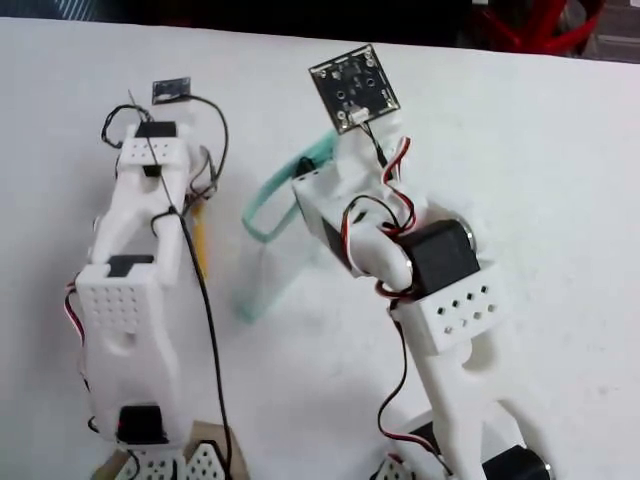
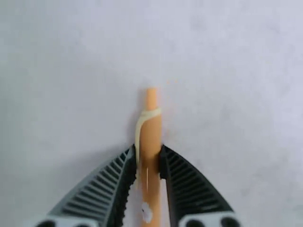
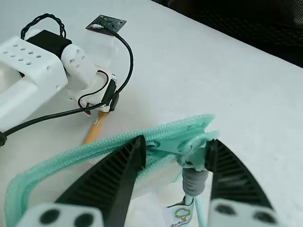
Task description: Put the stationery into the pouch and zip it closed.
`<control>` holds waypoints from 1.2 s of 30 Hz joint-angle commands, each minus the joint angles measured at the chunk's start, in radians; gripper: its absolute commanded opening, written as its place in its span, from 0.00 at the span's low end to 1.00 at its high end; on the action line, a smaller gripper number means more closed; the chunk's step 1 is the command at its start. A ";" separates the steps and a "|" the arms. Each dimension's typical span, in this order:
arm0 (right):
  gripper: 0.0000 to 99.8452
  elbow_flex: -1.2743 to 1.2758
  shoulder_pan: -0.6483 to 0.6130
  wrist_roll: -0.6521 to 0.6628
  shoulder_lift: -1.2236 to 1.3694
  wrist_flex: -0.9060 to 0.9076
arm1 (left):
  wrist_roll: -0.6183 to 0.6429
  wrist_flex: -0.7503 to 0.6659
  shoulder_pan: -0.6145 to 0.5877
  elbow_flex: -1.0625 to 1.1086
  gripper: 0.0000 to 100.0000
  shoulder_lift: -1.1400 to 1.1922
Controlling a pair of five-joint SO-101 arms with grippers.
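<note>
The left gripper (image 2: 147, 153) is clamped on an orange pen (image 2: 150, 123) just beside the pouch (image 3: 94, 146). The right gripper (image 3: 175, 142) pinches the pouch's zip end, mouth agape. Loading appears under way; the pen likely needs carrying to that mouth.

White table with a few stray things at its edges.
The table (image 1: 560, 150) is plain white. Beyond its far edge stands a red frame (image 1: 530, 25) against a dark background (image 3: 246, 23). A brown flat piece (image 1: 205, 432) lies at the near edge.
</note>
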 commanded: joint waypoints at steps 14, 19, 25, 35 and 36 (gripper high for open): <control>0.20 0.055 0.005 -0.008 0.019 0.001 | -0.012 0.416 0.031 -0.348 0.04 -0.156; 0.20 0.055 0.005 -0.008 0.019 0.002 | -0.015 0.585 0.030 -0.608 0.04 -0.269; 0.20 0.055 0.005 -0.008 0.019 0.004 | -0.132 0.583 0.054 -0.710 0.04 -0.446; 0.20 0.063 0.005 -0.008 0.019 0.001 | -0.255 0.583 0.263 -0.715 0.04 -0.848; 0.20 0.069 0.005 -0.008 0.018 -0.002 | -0.272 0.583 0.300 -0.715 0.04 -0.888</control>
